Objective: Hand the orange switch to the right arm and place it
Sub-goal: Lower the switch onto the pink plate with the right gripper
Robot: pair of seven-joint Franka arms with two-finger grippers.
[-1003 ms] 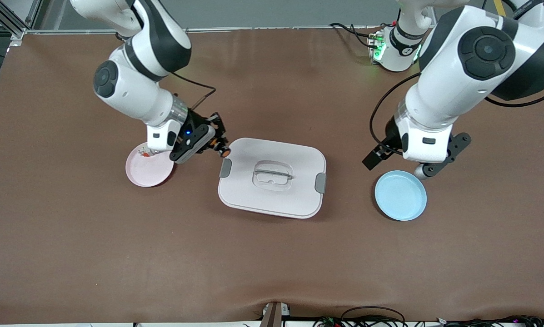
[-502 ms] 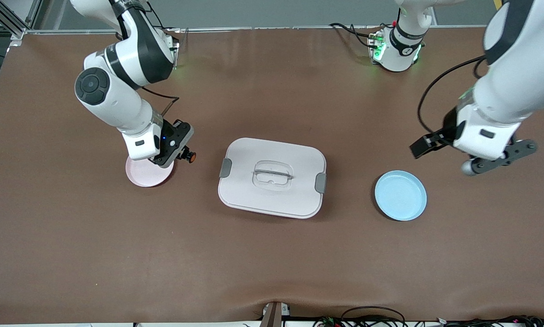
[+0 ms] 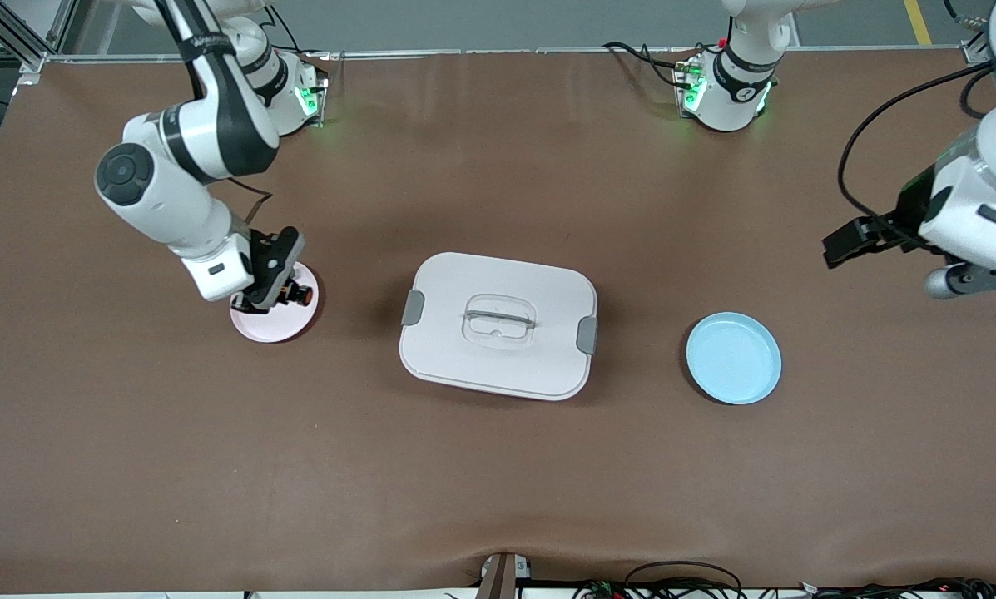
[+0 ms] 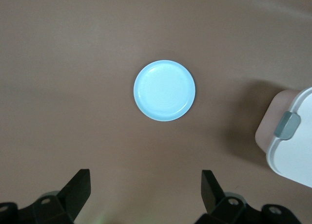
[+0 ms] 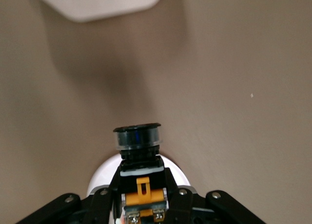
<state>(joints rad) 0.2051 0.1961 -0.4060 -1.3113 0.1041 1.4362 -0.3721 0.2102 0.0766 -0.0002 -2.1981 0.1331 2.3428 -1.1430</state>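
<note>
The orange switch [image 3: 299, 294] is a small black push-button with an orange cap, held in my right gripper [image 3: 285, 291]. The gripper is shut on it, well above the pink plate [image 3: 269, 326] at the right arm's end of the table. In the right wrist view the switch [image 5: 139, 151] sticks out between the fingers of the gripper [image 5: 141, 197], its orange band showing, with the plate's rim [image 5: 176, 173] just under it. My left gripper [image 3: 976, 279] is open and empty, up over bare table at the left arm's end. Its fingers stand wide apart in the left wrist view [image 4: 144, 181].
A white lidded box [image 3: 498, 324] with grey clips sits mid-table; its corner shows in the left wrist view [image 4: 292, 141]. A light blue plate [image 3: 733, 358] lies between the box and the left arm's end, also seen from the left wrist [image 4: 164, 90]. Brown mat covers the table.
My right gripper carried the orange switch from the box's edge to over the pink plate and came lower. My left arm, open, drew away from the blue plate toward its end of the table.
</note>
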